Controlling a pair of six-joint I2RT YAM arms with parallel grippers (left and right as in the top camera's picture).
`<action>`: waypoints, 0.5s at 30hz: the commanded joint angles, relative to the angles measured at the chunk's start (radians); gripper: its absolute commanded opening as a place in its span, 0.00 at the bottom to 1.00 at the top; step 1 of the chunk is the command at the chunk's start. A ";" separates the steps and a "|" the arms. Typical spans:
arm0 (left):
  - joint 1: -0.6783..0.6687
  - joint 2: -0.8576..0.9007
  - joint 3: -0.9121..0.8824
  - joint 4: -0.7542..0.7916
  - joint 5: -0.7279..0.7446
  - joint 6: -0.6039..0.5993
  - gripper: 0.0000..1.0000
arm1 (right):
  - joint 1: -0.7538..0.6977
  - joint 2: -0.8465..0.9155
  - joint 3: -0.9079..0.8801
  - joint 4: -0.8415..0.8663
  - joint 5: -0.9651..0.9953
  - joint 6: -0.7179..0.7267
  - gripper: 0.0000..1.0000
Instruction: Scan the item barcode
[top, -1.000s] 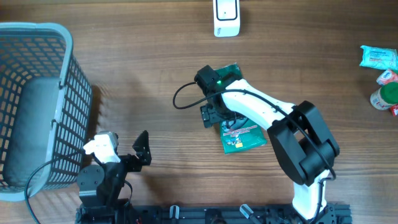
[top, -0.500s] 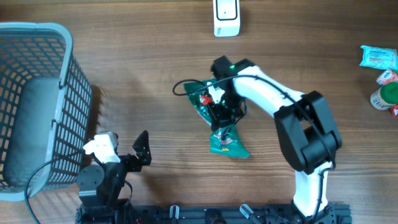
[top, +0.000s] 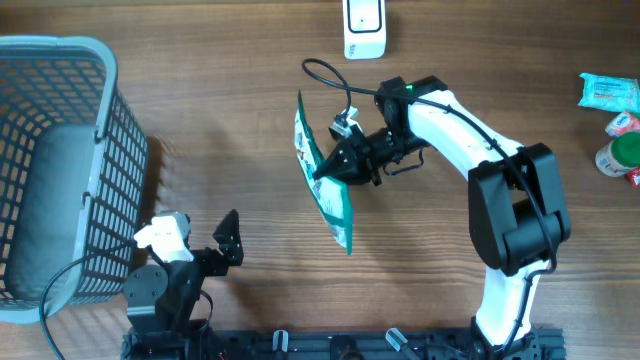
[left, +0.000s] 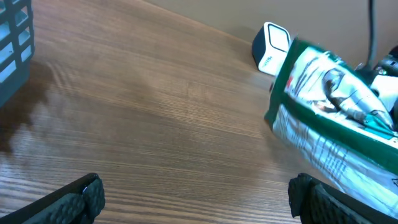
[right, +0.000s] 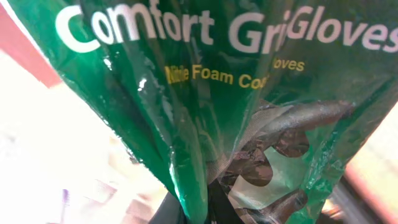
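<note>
The item is a green glove package (top: 325, 190) in glossy plastic, held off the table and seen nearly edge-on from overhead. My right gripper (top: 342, 164) is shut on its right side; in the right wrist view the package (right: 205, 93) fills the frame and the film is pinched between the dark fingers (right: 186, 214). No barcode shows in any view. The white scanner (top: 363, 28) stands at the table's far edge, apart from the package. My left gripper (top: 229, 240) rests open at the front left, holding nothing. The left wrist view shows the package (left: 329, 130) and scanner (left: 272, 46) to its right.
A grey wire basket (top: 60, 170) fills the left side; its corner (left: 12, 43) shows in the left wrist view. A pale blue packet (top: 608, 92) and a green-capped container (top: 622, 152) lie at the right edge. The right arm's cable loops above the package.
My right gripper has shut on the glove package, lifted it off the table and turned it from lying flat to hanging on edge. The left arm has not moved.
</note>
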 joint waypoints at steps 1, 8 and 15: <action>-0.005 -0.004 -0.005 0.003 -0.006 -0.008 1.00 | 0.000 -0.026 -0.002 0.046 0.000 0.293 0.04; -0.005 -0.004 -0.005 0.003 -0.006 -0.008 1.00 | 0.003 -0.026 -0.001 0.265 -0.211 0.379 0.04; -0.005 -0.004 -0.005 0.003 -0.006 -0.008 1.00 | 0.058 -0.026 -0.001 0.488 -0.001 -0.026 0.04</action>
